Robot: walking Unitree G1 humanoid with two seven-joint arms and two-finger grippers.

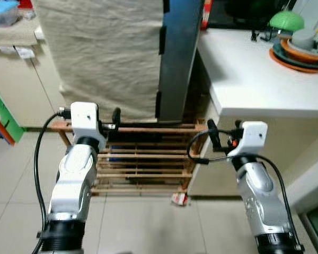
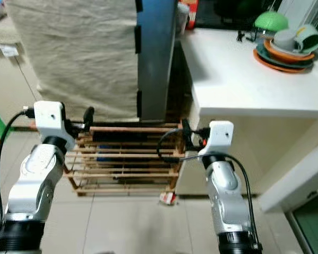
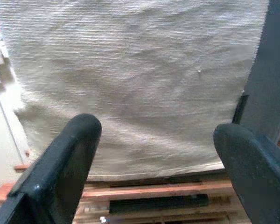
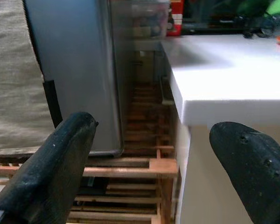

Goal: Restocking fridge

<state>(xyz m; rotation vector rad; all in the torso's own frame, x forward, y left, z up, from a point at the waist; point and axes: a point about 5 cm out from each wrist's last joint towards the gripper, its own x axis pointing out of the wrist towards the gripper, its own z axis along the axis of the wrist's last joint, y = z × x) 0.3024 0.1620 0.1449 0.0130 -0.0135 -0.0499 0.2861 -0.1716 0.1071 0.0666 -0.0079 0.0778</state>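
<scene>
The fridge [image 1: 111, 58] stands straight ahead, its front draped in a beige cloth [image 3: 130, 79] and its grey-blue side [image 1: 177, 58] bare. It rests on a wooden slatted pallet [image 1: 143, 159]. My left gripper [image 3: 156, 135] is raised before the cloth's lower edge, open, with nothing between its fingers. My right gripper [image 4: 154, 135] is held up near the pallet's right corner. It faces the gap between the fridge side [image 4: 74, 70] and the white counter [image 4: 224, 70], and is open and empty.
The white counter [image 1: 249, 79] juts out on the right, with a stack of dishes [image 1: 299, 47] at its far end. A small red and white packet [image 1: 179, 198] lies on the tiled floor by the pallet. Pale cabinets [image 1: 16, 79] stand at the left.
</scene>
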